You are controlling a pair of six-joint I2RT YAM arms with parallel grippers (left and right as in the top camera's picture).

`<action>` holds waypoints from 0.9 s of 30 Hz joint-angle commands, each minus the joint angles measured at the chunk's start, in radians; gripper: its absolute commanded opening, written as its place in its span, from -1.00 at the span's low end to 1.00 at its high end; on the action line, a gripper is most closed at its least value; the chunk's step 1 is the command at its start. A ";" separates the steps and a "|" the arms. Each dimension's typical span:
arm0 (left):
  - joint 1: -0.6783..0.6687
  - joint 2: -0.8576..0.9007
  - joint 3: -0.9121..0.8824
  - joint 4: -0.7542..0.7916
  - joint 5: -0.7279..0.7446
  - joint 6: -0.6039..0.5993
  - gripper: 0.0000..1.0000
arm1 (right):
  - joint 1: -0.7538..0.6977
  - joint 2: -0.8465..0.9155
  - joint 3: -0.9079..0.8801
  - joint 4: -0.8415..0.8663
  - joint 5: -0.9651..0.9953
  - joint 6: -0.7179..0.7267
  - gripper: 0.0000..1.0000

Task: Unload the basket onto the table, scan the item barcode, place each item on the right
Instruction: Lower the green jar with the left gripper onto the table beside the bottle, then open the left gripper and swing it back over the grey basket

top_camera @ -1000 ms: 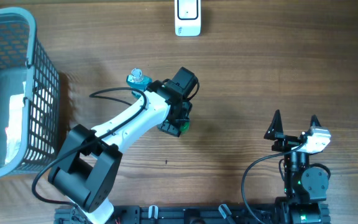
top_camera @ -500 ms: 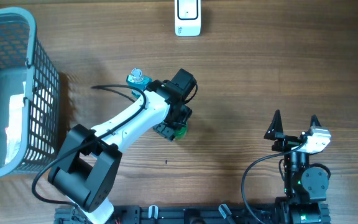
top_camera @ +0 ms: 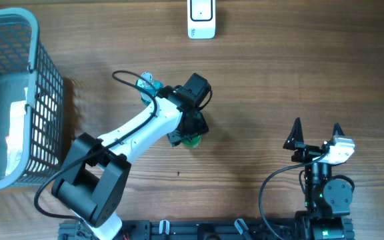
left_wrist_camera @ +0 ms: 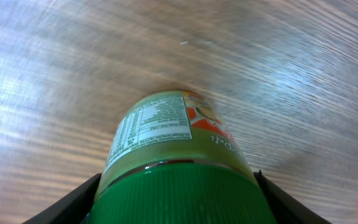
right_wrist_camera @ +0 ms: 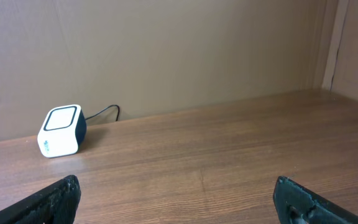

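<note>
The item is a bottle (left_wrist_camera: 166, 137) with a green ribbed cap and a label of small print and orange artwork. Its far end reaches down to the wooden table. My left gripper (left_wrist_camera: 176, 186) is shut on it at the cap, one black finger (left_wrist_camera: 73, 199) on each side. From overhead only a green edge of the bottle (top_camera: 193, 141) shows under the left gripper (top_camera: 189, 132). The white barcode scanner (top_camera: 201, 19) stands at the table's far edge, also seen as the scanner (right_wrist_camera: 61, 130) in the right wrist view. My right gripper (top_camera: 317, 130) rests wide open and empty at the near right.
A grey wire basket (top_camera: 45, 87) with packaged goods stands at the left edge. A small clear bottle with a blue label (top_camera: 148, 84) lies beside the left arm's wrist. A brown wall backs the table behind the scanner.
The left wrist has turned a good way, and the bottle's green edge has shifted slightly down and left under it. The arm's cable loop has swung up. The right arm has not moved.
</note>
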 commanded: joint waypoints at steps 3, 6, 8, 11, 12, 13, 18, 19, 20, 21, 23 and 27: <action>0.008 0.010 0.003 0.034 -0.010 0.191 0.35 | -0.003 -0.004 -0.001 0.005 -0.016 -0.018 1.00; 0.008 0.010 0.003 0.045 -0.032 0.209 0.36 | -0.003 -0.004 -0.001 0.005 -0.016 -0.018 1.00; 0.008 0.010 0.003 0.045 -0.045 0.209 0.36 | -0.003 -0.004 -0.001 0.005 -0.016 -0.018 1.00; 0.007 0.010 0.003 0.053 -0.062 0.239 0.35 | -0.003 -0.004 -0.001 0.005 -0.016 -0.018 1.00; 0.006 0.010 0.003 0.061 -0.064 0.267 0.35 | -0.003 -0.004 -0.001 0.005 -0.016 -0.017 1.00; 0.006 0.010 0.003 0.068 -0.064 0.291 0.36 | -0.003 -0.004 -0.001 0.005 -0.016 -0.018 1.00; 0.006 0.010 0.003 0.114 -0.151 0.322 0.37 | -0.003 -0.004 -0.001 0.005 -0.016 -0.017 1.00; 0.006 0.010 0.003 0.124 -0.159 0.322 0.37 | -0.003 -0.004 -0.001 0.005 -0.016 -0.018 1.00; 0.006 0.010 0.003 0.142 -0.166 0.338 0.37 | -0.003 -0.004 -0.001 0.005 -0.016 -0.017 1.00; 0.007 0.010 0.003 0.152 -0.167 0.352 0.37 | -0.003 -0.004 -0.001 0.005 -0.016 -0.018 1.00; 0.006 0.010 0.003 0.177 -0.181 0.389 0.38 | -0.003 -0.004 -0.001 0.005 -0.016 -0.018 1.00; 0.006 0.010 0.003 0.209 -0.233 0.418 0.40 | -0.003 -0.004 -0.001 0.005 -0.016 -0.018 1.00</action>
